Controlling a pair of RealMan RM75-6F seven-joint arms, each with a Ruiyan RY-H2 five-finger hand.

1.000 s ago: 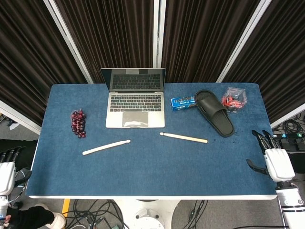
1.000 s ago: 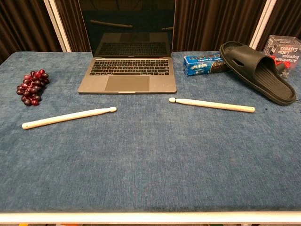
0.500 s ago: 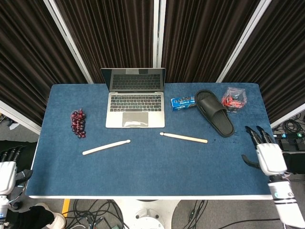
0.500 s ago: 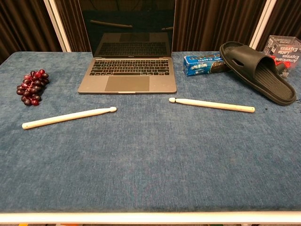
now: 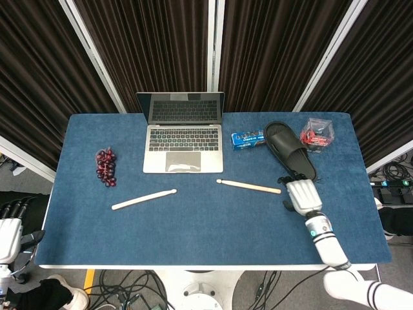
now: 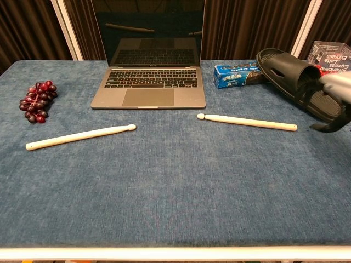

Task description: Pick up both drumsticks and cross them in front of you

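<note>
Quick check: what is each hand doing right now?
Left hand: off the blue table's edge, holding nothing; fingers unclear.
Right hand: open, empty, near the pale wooden drumstick.

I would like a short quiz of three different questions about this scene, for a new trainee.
1. True or false: the right drumstick is already held by the right robot hand.
2. Multiple choice: what lies left of the laptop? A) grapes B) slipper C) blue packet
3. Fill in: the left drumstick lies flat on the blue ____.

Key: 1 false, the robot hand is near its butt end, apart from it. 2 A. 3 table.
</note>
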